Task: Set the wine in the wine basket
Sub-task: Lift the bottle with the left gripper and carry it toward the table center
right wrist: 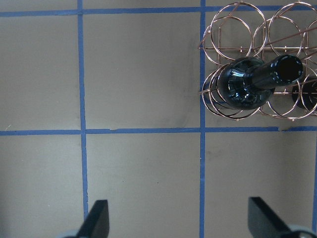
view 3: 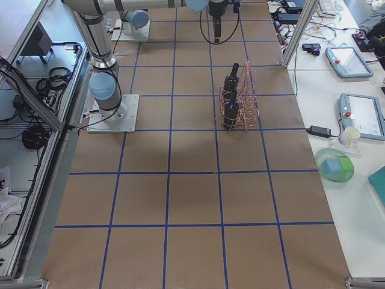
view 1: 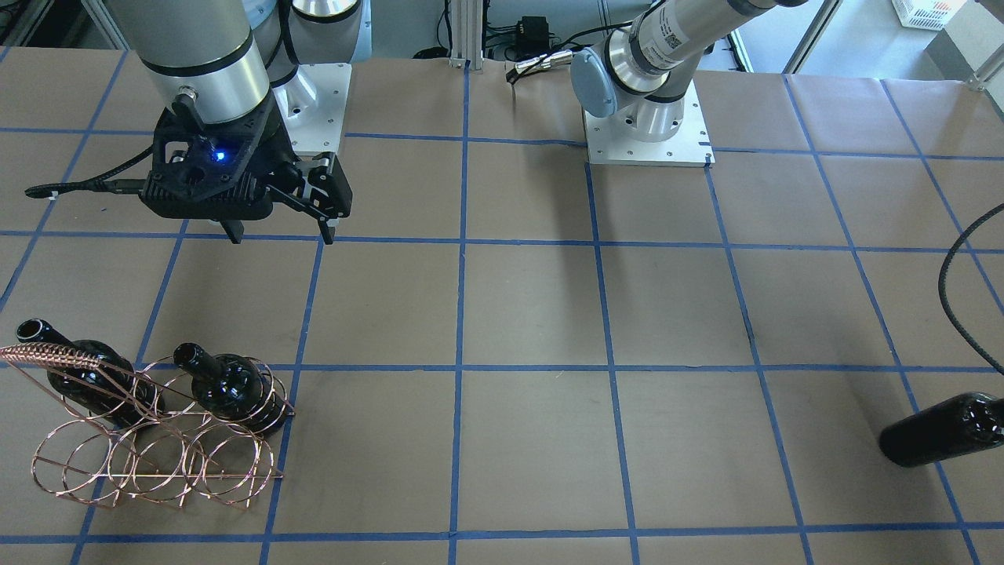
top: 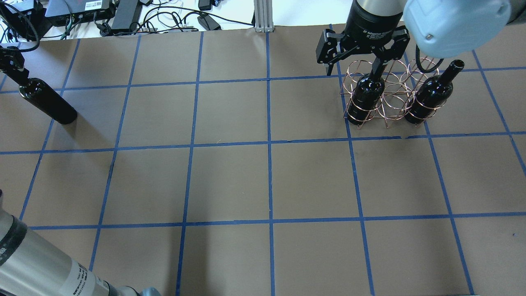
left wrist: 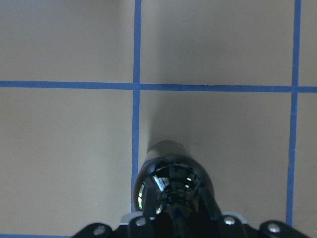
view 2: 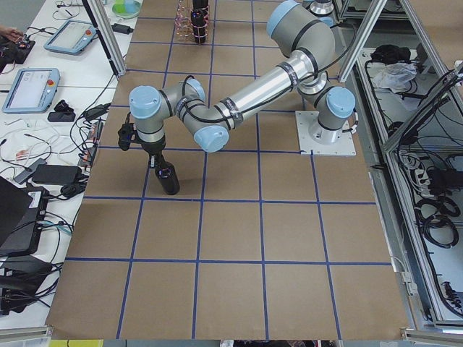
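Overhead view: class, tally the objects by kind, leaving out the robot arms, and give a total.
Bottles: 3
Rack: 1
Total: 4

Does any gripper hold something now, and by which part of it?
The left gripper holds a bottle by its neck. The right gripper holds nothing; its jaws stand open.

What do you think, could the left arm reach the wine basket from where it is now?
Probably not: the left gripper holds a wine bottle at the table's opposite end from the wine basket, and the open right gripper hangs near it.
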Action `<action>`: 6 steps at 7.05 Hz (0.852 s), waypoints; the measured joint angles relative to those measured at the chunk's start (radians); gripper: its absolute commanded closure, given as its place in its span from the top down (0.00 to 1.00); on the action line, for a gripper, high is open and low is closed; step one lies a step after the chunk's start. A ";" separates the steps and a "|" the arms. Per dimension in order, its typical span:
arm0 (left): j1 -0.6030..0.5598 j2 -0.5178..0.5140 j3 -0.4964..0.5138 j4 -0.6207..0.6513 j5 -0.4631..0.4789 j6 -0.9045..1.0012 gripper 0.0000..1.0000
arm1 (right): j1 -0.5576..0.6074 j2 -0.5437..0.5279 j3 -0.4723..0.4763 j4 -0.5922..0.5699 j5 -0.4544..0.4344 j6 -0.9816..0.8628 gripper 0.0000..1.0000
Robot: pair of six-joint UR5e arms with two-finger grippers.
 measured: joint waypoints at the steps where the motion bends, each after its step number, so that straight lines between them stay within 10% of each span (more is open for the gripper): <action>1: 0.000 0.012 -0.003 -0.014 -0.001 0.001 0.00 | 0.000 0.000 0.000 0.000 0.000 0.000 1.00; 6: -0.178 0.203 -0.091 -0.109 -0.005 -0.192 0.00 | 0.000 0.000 0.000 0.000 0.000 0.000 1.00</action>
